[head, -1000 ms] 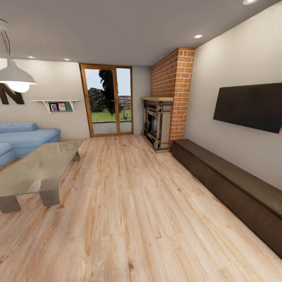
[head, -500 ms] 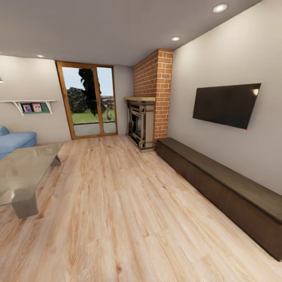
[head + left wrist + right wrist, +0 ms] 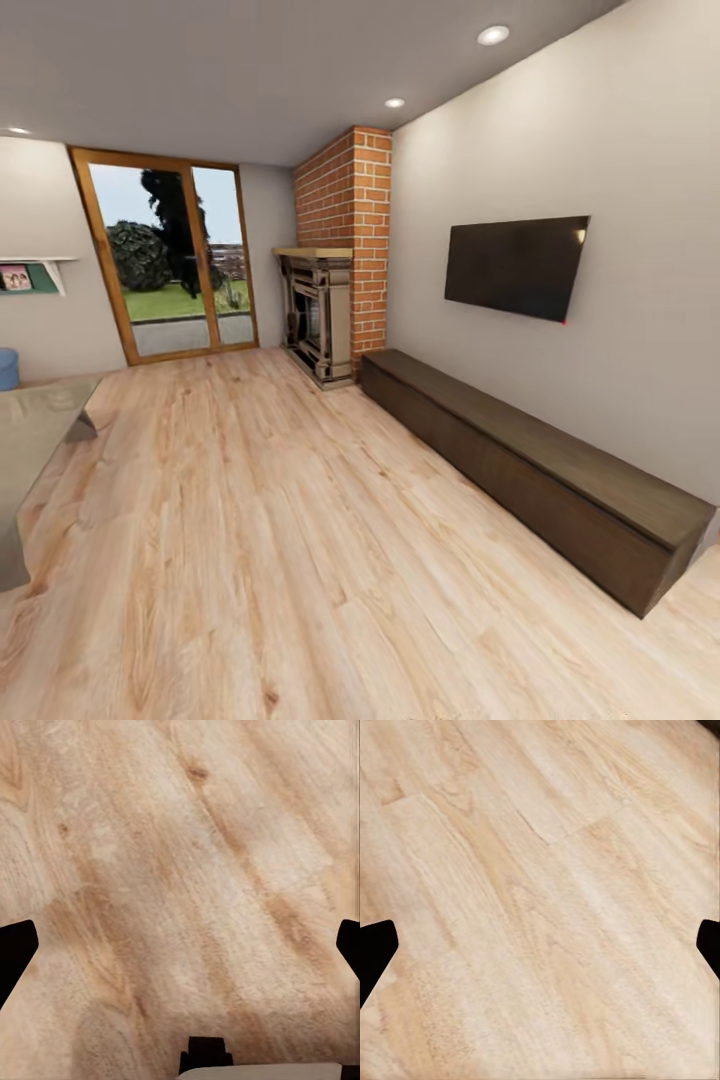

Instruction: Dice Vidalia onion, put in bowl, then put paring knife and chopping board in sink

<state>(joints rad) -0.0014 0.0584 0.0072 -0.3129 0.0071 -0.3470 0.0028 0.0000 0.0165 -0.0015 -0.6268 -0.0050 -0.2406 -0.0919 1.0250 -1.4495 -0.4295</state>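
Over bare wood floor: L gripper and R gripper both spread wide, nothing held or touched. TV on right wall; no task items visible.

Left hand spread wide — dark fingertips at the edges, pale wood floor beneath

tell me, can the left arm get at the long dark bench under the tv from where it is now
Probably not. The dark bench runs along the right-hand wall, with open wood floor before it, and the left gripper hangs open over bare floorboards. The base would likely need to drive closer first.
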